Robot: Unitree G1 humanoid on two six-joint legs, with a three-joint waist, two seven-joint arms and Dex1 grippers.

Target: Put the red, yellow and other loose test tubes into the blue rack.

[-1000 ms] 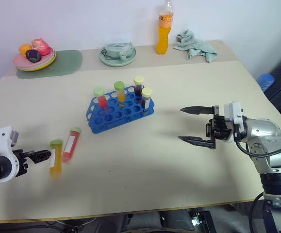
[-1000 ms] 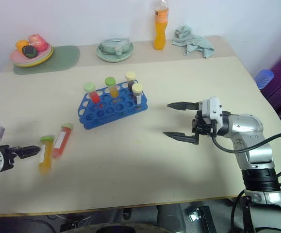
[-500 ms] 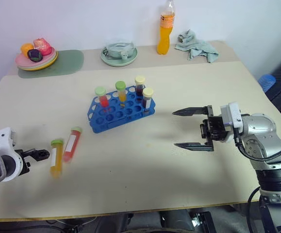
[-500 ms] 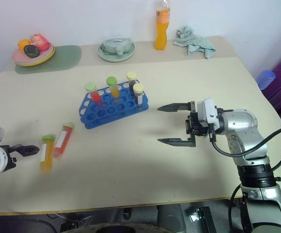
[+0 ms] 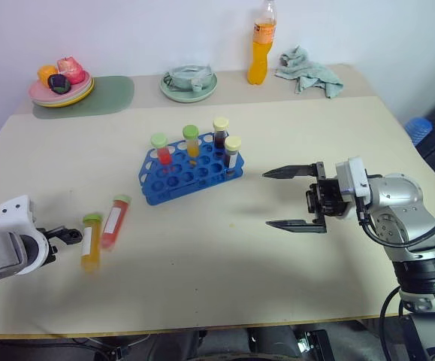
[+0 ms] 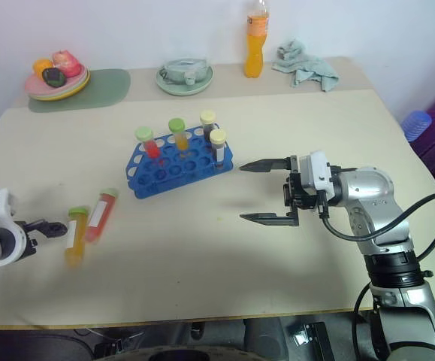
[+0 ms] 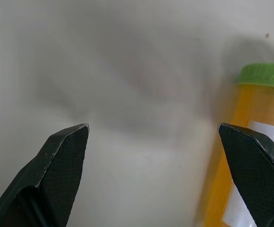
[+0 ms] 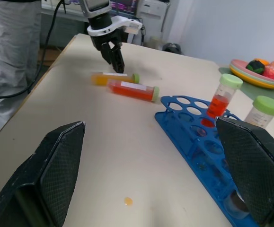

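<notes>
Two loose test tubes lie side by side on the table's left: a yellow one [image 5: 90,241] and a red one [image 5: 114,221], both with green caps and white labels. My left gripper [image 5: 72,235] is low by the yellow tube's outer side. Its jaws stand wide open in the left wrist view [image 7: 151,130], and the yellow tube [image 7: 250,142] lies next to one fingertip. The blue rack [image 5: 189,171] stands mid-table with several capped tubes upright in it. My right gripper [image 5: 268,199] hovers open and empty to the right of the rack, pointing toward it.
Along the far edge stand an orange drink bottle [image 5: 260,45], a crumpled cloth [image 5: 307,64], a pale green plate [image 5: 189,79], and a plate of fruit [image 5: 61,79] on a green mat [image 5: 108,96]. A person in grey trousers [image 8: 9,56] stands at the table's near edge.
My right gripper has drifted a little left toward the rack. The left wrist has rolled beside the yellow tube. The tubes and rack have not moved; the camera shifted slightly.
</notes>
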